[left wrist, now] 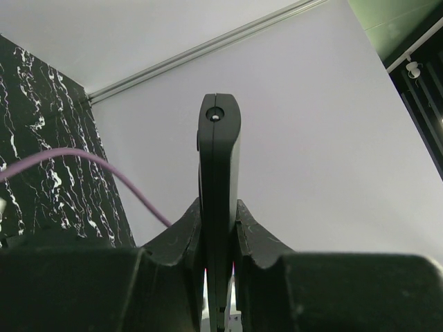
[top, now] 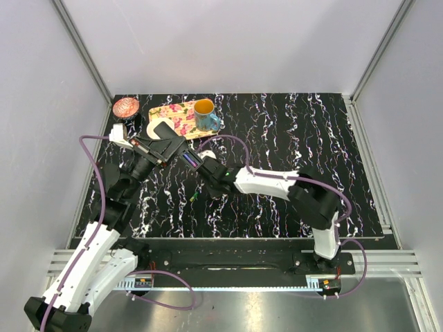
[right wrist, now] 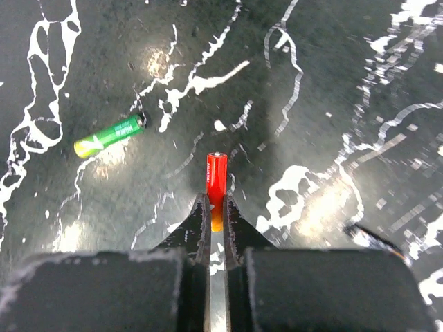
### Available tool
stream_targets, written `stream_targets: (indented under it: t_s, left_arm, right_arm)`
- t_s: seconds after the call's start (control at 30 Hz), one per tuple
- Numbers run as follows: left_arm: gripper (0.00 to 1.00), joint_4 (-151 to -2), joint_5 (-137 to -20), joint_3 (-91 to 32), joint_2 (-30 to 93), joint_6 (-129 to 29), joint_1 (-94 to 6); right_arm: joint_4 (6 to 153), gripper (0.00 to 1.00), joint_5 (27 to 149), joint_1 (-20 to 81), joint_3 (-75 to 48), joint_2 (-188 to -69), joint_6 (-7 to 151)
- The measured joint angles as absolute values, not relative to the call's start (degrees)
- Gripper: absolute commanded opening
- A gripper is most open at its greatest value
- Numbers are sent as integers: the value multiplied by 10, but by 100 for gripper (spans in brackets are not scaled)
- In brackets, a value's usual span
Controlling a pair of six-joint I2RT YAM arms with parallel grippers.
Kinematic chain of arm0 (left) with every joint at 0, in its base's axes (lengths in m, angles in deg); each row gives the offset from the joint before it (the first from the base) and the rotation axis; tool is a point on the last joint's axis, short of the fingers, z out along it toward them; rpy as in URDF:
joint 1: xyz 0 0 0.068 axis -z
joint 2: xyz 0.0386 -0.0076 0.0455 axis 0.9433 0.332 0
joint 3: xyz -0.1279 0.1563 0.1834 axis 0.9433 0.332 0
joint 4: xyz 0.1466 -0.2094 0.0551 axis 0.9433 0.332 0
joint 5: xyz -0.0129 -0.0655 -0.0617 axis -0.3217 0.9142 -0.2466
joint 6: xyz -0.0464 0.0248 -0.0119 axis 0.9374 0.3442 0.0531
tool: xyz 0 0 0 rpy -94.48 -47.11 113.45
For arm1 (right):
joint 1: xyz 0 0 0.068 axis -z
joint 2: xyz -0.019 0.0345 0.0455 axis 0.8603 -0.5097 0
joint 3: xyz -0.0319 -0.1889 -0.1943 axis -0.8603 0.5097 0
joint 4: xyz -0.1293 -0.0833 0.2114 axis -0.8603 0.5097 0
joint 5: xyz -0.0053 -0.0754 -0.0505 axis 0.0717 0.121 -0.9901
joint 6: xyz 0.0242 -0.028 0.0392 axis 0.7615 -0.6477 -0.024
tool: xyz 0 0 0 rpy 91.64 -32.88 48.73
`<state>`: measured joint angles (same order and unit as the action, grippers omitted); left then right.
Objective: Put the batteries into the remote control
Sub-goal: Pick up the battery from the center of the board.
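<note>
A black tabletop [top: 297, 138] veined with white, seen from above, with two robot arms reaching in from the near edge.

The left gripper [left wrist: 219, 232] is clamped on the remote control [left wrist: 219, 152] - a thin black slab held edge-on and raised, its tip pointing towards the pale wall in the wrist view. From above, the remote sits in that grip at the back left of the table, just in front of a yellow floral tray [top: 176, 116] that carries a blue mug [top: 205, 115].

The right gripper [right wrist: 216, 216] is closed on a red battery [right wrist: 217, 173], pinching its orange lower end so that the red part sticks out past the fingertips, above the tabletop. A green battery [right wrist: 109, 135] with a yellow end lies flat on the table, apart from the red one, to its left in the wrist view.

From above, a slim blue-purple strip [top: 188, 160] shows on the remote, at its end towards the right gripper - too small to tell what it is.
</note>
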<state>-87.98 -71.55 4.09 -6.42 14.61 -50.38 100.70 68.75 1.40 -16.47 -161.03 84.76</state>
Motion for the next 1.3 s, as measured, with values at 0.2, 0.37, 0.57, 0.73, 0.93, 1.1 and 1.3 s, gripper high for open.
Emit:
stream_targets:
  t_s: [0.2, 0.37, 0.57, 0.73, 0.93, 1.1, 1.3]
  left_arm:
    - [0, -881, -716, 41, -63, 144, -504]
    - [0, -901, -715, 53, -59, 144, -504]
    - [0, -992, -677, 139, -34, 145, -504]
    - [0, -1071, -629, 227, 11, 152, -504]
    - [0, -1147, -592, 269, 26, 155, -504]
    - [0, -1196, -578, 283, 26, 153, -504]
    - [0, -1240, -571, 316, 38, 156, -504]
  right_arm:
    - [1042, 0, 659, 25, -106, -1480, 836]
    - [1050, 0, 642, 65, -42, -1388, 831]
    - [1063, 0, 630, 84, 12, -1357, 829]
    - [1067, 0, 630, 84, 36, -1332, 829]
    - [1059, 0, 633, 84, 62, -1281, 830]
    - [1053, 0, 643, 84, 76, -1260, 835]
    - [1049, 0, 664, 84, 76, -1261, 838]
